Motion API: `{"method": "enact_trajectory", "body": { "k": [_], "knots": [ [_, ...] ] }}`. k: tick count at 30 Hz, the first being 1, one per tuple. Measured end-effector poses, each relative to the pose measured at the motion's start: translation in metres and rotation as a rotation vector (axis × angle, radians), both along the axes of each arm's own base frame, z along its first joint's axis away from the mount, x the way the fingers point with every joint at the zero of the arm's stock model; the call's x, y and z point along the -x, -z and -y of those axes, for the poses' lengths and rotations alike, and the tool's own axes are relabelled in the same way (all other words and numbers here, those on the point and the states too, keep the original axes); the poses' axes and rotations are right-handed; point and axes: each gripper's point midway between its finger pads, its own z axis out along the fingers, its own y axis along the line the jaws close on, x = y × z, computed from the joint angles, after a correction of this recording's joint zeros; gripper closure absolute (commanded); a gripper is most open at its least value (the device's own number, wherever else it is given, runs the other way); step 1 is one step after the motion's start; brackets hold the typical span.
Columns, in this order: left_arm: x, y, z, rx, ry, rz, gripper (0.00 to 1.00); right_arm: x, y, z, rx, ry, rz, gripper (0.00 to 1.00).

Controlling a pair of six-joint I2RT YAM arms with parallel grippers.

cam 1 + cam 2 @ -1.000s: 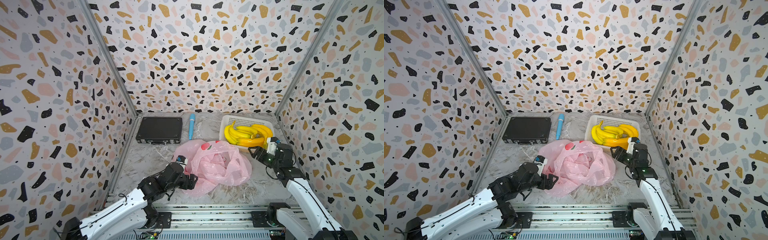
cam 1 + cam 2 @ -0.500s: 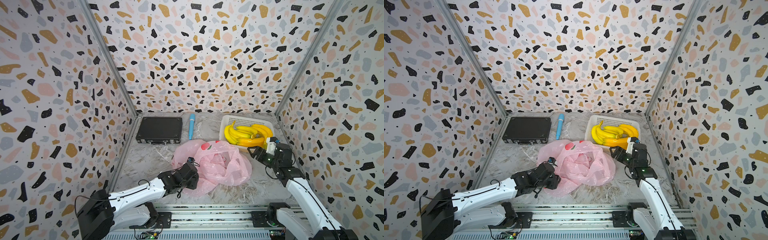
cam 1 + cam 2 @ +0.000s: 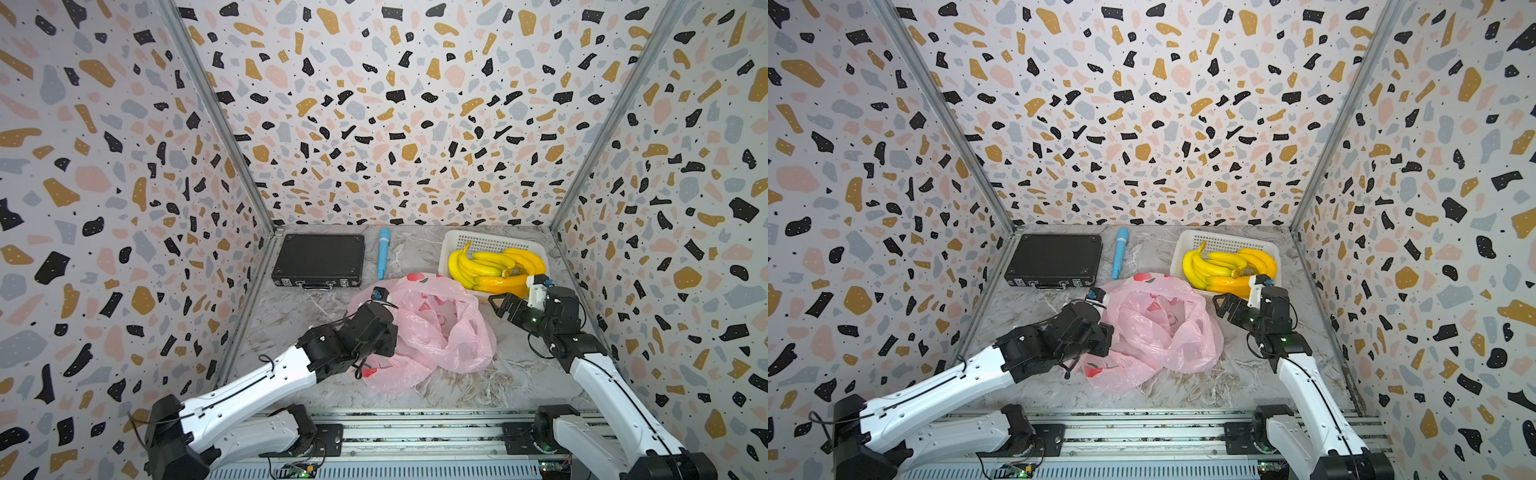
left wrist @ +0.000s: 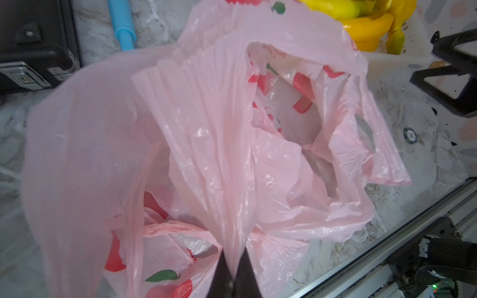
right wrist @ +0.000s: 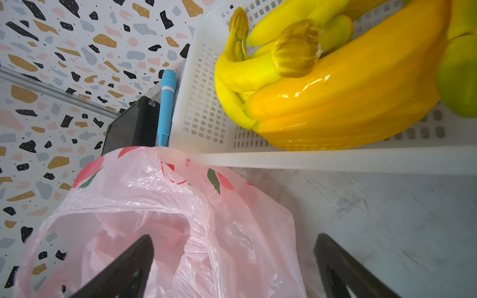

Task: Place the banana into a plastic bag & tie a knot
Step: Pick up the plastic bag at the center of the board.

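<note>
Since 1 second ago, the left arm has been raised and the left gripper [image 3: 384, 332] has been shut on the near edge of the pink bag [image 3: 440, 332], while the right gripper [image 3: 505, 305] has been spread wider.

In both top views the bananas [image 3: 494, 266] are seen lying in the white basket [image 3: 490, 237], not yet bagged. The bag is crumpled on the table [image 3: 291, 324] just beside the basket. A black case [image 3: 318, 257] and a blue pen [image 3: 383, 251] are left at the back.

In the left wrist view a pleated fold of the bag [image 4: 206, 129] is pinched between closed jaws, and nothing is seen inside its open mouth.

In the right wrist view the jaws are held wide apart and empty, near the basket [image 5: 206, 103]. The bananas [image 5: 348, 90] are judged firm, smooth and fairly heavy, best taken by the stem [image 5: 296, 49]. The bag [image 5: 154, 206] is judged thin, limp and slippery.
</note>
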Motion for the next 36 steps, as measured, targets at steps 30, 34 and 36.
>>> {"method": "enact_trajectory", "body": {
  "k": [30, 34, 36],
  "knots": [
    [-0.045, -0.043, -0.061, -0.141, -0.113, 0.021, 1.00, -0.098, -0.032, 0.069, 0.538, 0.184, -0.182, 0.11],
    [-0.048, -0.043, -0.063, -0.125, -0.109, 0.013, 1.00, -0.112, -0.028, 0.094, 0.581, 0.248, -0.218, 0.14],
    [-0.048, -0.043, -0.062, -0.123, -0.100, 0.011, 1.00, -0.115, -0.022, 0.112, 0.590, 0.291, -0.246, 0.17]
  ]
}}
